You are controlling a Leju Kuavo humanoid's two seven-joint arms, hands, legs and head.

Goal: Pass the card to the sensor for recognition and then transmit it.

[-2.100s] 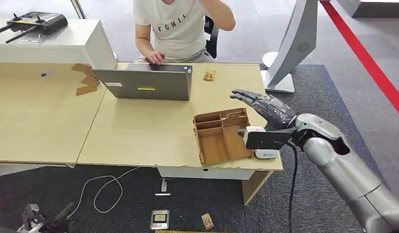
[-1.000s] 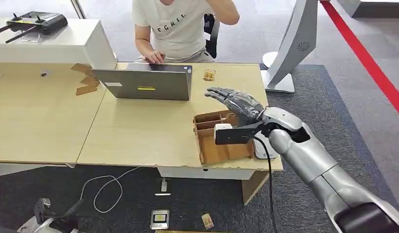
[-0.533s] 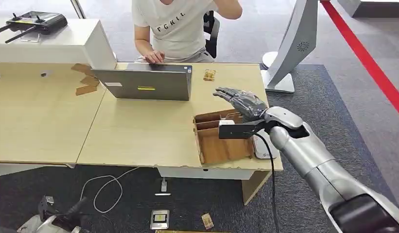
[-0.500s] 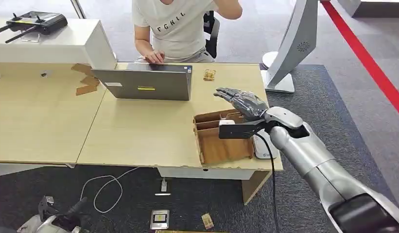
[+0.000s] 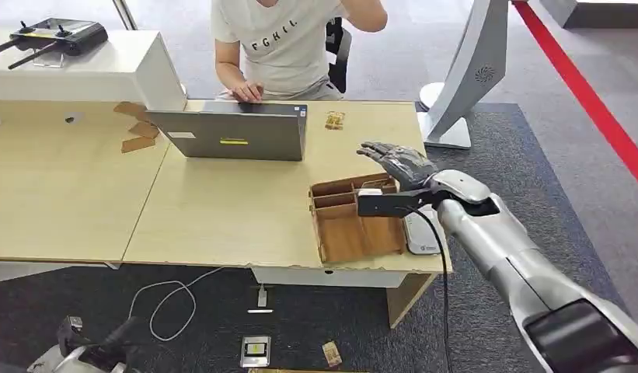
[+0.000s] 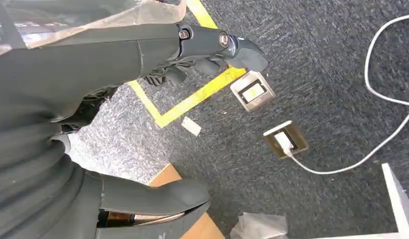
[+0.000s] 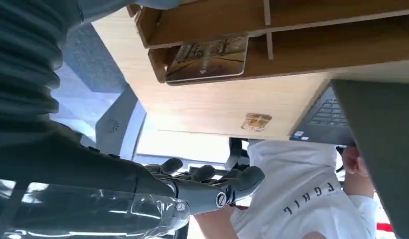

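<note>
My right hand (image 5: 399, 162) hovers open, fingers spread, over the far right corner of a wooden compartment tray (image 5: 343, 233) on the desk. A card (image 5: 370, 191) lies in one of the tray's far compartments, just below the hand; the right wrist view shows it as a picture card (image 7: 207, 59) in the tray (image 7: 302, 20), apart from my fingers (image 7: 212, 178). A white sensor unit (image 5: 422, 233) sits on the desk right of the tray, partly hidden by my forearm. My left hand (image 6: 207, 50) hangs over the carpet, holding nothing.
A grey laptop (image 5: 238, 136) stands at the desk's far side with a person (image 5: 284, 39) seated behind it. A small brown tag (image 5: 335, 120) lies near the laptop. A white stand (image 5: 471, 70) rises off the desk's right end. Floor sockets (image 6: 252, 91) and a cable lie below.
My right hand has drifted to the right, from over the tray's middle toward its far right corner. It holds nothing throughout. The card and sensor have not moved.
</note>
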